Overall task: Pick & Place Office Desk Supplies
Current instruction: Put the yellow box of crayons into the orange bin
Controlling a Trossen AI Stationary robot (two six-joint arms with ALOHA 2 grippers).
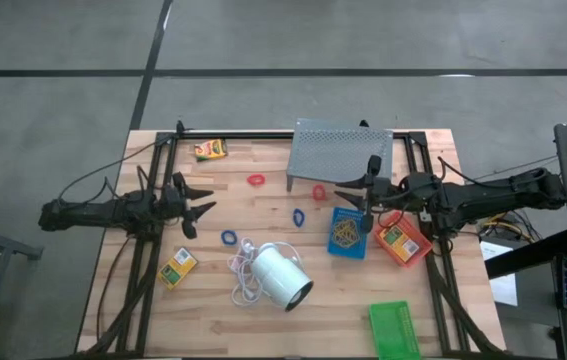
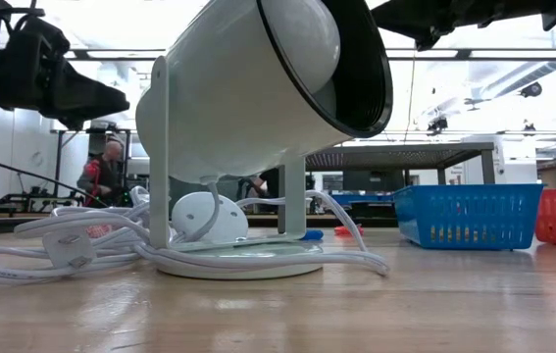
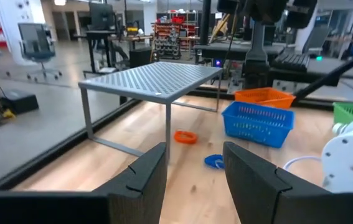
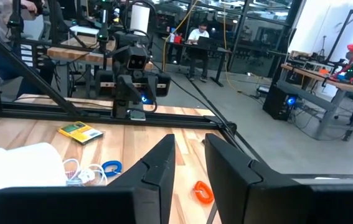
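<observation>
The blue tray [image 1: 347,233] has mesh walls and holds tan rubber bands [image 1: 343,234]; it lies at 3 o'clock from table centre. The right gripper [image 1: 349,197] hovers above it, fingers apart, holding nothing. The left gripper [image 1: 206,199], at 9 o'clock, is spread too.

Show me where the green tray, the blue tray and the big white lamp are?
green tray [image 1: 395,330], high view, middle of its floor
blue tray [image 1: 347,233], high view, its inside
white lamp [image 1: 281,278], high view, its barrel
</observation>
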